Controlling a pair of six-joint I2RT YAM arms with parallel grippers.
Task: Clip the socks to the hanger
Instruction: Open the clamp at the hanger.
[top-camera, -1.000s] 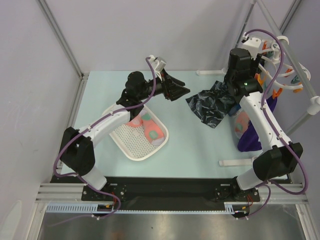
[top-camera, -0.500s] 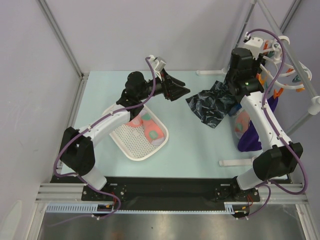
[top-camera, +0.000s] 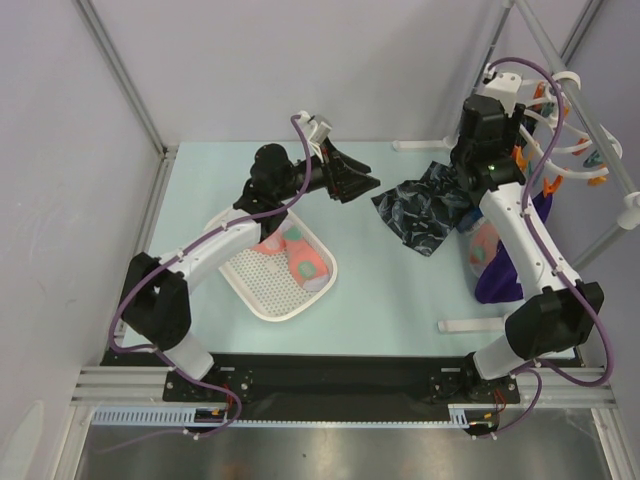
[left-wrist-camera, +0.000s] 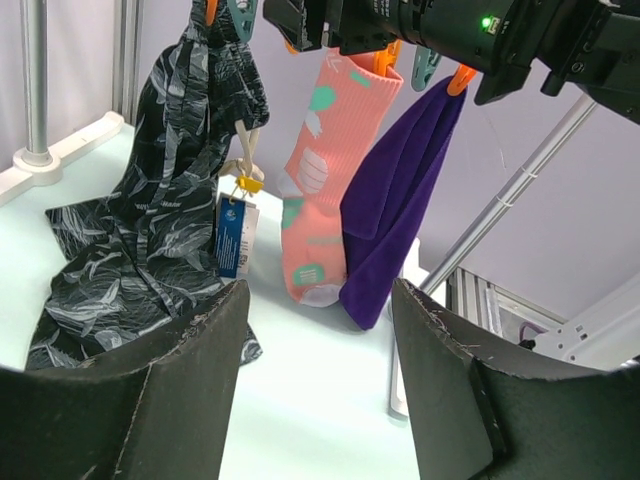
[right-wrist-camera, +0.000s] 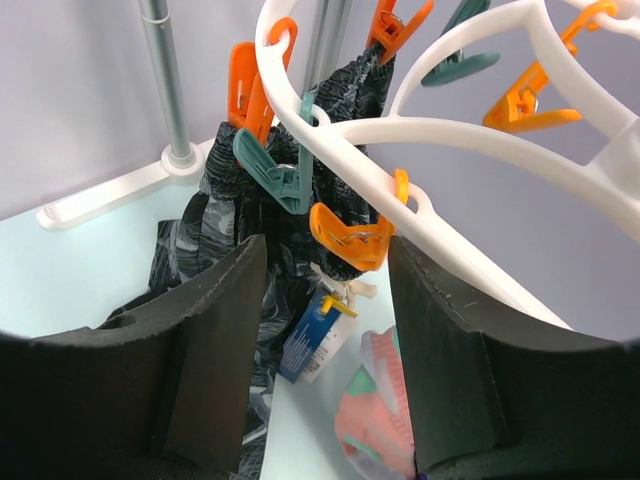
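Right pincer (right-wrist-camera: 322, 262) higher, hanger (right-wrist-camera: 455, 133) partly cropped.

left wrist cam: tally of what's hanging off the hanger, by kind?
dark patterned cloth: 1
pink sock: 1
purple garment: 1
Total: 3 pieces hanging from the hanger

high rear overview; left wrist distant, right wrist close, both toward hanger (right-wrist-camera: 470, 135)
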